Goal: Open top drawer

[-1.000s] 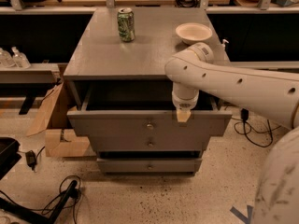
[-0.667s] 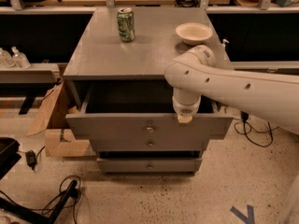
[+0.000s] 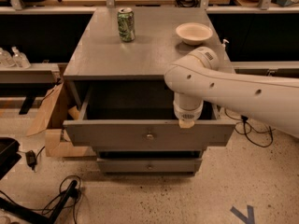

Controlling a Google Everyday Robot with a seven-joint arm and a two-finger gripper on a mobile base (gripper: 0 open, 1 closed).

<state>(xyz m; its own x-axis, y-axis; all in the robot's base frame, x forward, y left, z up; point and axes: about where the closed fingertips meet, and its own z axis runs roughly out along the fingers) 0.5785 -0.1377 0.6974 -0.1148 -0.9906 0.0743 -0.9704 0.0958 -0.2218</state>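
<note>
The top drawer (image 3: 117,134) of the grey cabinet stands pulled well out, its deep grey box showing and its small round knob (image 3: 149,136) at the centre of the front panel. My white arm reaches in from the right. The gripper (image 3: 187,122) hangs at the drawer front's upper edge, right of centre, with its tip at the rim. The arm's wrist hides most of it.
On the cabinet top (image 3: 140,50) stand a green can (image 3: 125,24) and a cream bowl (image 3: 194,32). A lower drawer (image 3: 149,166) is slightly open below. A cardboard box (image 3: 51,120) sits left of the cabinet. Cables (image 3: 56,199) lie on the floor at the front left.
The drawer has come a little further out toward the camera. The gripper moved with the drawer's front edge.
</note>
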